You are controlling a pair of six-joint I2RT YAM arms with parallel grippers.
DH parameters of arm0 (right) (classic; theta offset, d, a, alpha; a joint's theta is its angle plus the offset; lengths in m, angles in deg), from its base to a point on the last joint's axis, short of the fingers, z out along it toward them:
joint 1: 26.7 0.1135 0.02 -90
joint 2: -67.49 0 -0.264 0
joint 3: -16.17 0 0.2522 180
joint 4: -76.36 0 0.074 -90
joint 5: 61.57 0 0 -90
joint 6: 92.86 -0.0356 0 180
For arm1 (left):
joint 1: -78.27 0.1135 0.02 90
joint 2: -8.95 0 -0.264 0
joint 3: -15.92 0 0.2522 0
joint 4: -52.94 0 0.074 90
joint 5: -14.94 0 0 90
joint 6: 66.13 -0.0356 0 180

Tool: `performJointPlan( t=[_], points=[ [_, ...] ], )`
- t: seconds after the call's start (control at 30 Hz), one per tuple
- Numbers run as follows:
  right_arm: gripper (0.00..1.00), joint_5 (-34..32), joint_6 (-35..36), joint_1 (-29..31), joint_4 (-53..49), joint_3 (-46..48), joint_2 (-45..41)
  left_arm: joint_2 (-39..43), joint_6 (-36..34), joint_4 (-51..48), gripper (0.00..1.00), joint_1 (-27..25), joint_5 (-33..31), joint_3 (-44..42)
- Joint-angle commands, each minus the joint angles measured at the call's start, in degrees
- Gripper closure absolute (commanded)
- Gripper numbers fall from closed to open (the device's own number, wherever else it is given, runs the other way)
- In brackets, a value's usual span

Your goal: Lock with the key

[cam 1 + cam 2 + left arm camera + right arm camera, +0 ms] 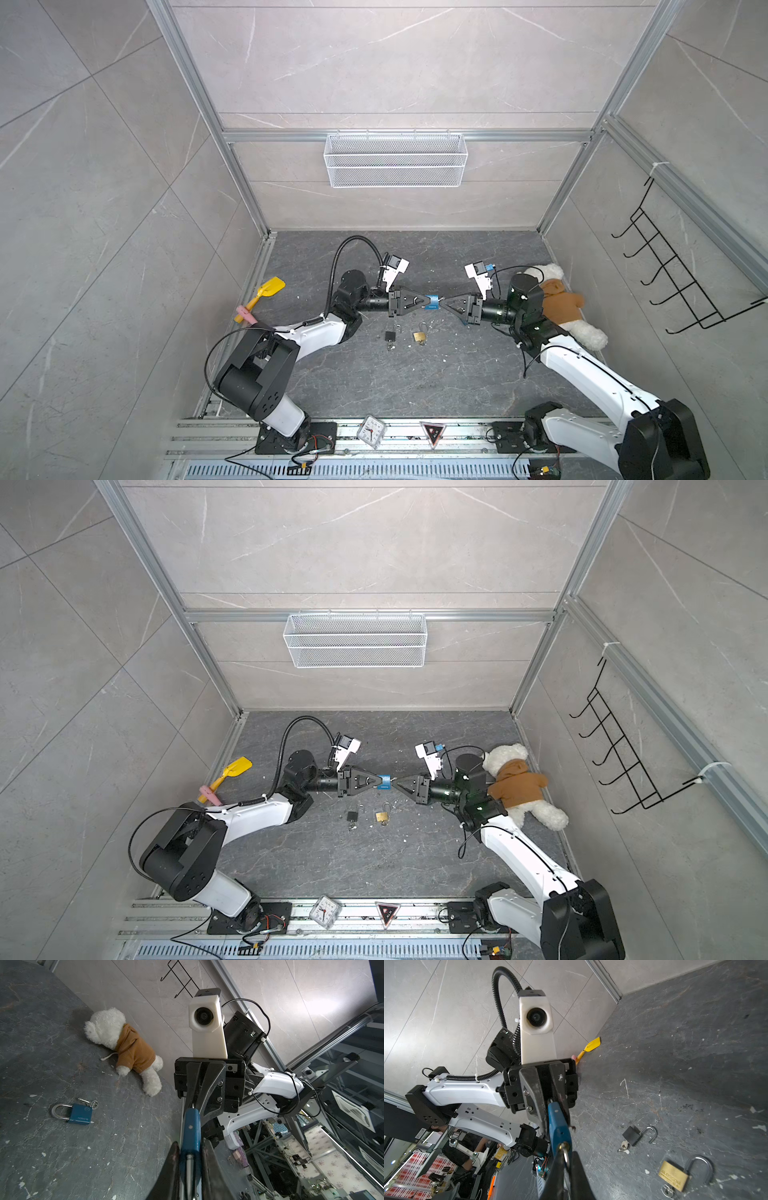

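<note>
A blue padlock (432,302) (384,782) hangs in mid-air over the middle of the dark floor. My left gripper (428,301) (190,1142) is shut on its flat faces, and its silver shackle runs back between the fingers. The key (565,1152) sits in the keyhole at the padlock's (558,1126) free end. From the opposite side my right gripper (443,300) (567,1155) is shut on the key's head. Both grippers meet tip to tip, level with each other. Whether the shackle is open or closed is hidden.
A black padlock (390,336) and a brass padlock (419,336) lie open-shackled with keys just in front. Another blue padlock (71,1112) lies on the floor. A teddy bear (557,303) lies right, a yellow shovel (266,291) left, a clock (371,430) at the front rail.
</note>
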Motion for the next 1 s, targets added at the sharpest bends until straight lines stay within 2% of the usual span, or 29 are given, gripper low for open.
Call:
performJointPlan(
  t=[0.0,0.13,0.63,0.97],
  points=[
    [0.95,2.0,-0.4,0.0,3.2,0.6,-1.9,-1.1,1.5,5.6,1.00,0.2,2.5,1.2],
    [1.00,3.2,-1.6,0.0,5.6,1.8,-2.5,-1.7,2.4,6.8,1.00,0.5,3.4,1.2],
    [1.00,2.5,-2.5,-1.3,7.4,3.9,-3.5,-2.0,4.1,8.2,1.00,3.0,3.1,0.4],
    [1.00,3.0,-6.1,-3.0,13.1,5.3,-2.0,-2.4,5.5,10.5,1.00,4.6,3.0,-0.6]
  ],
)
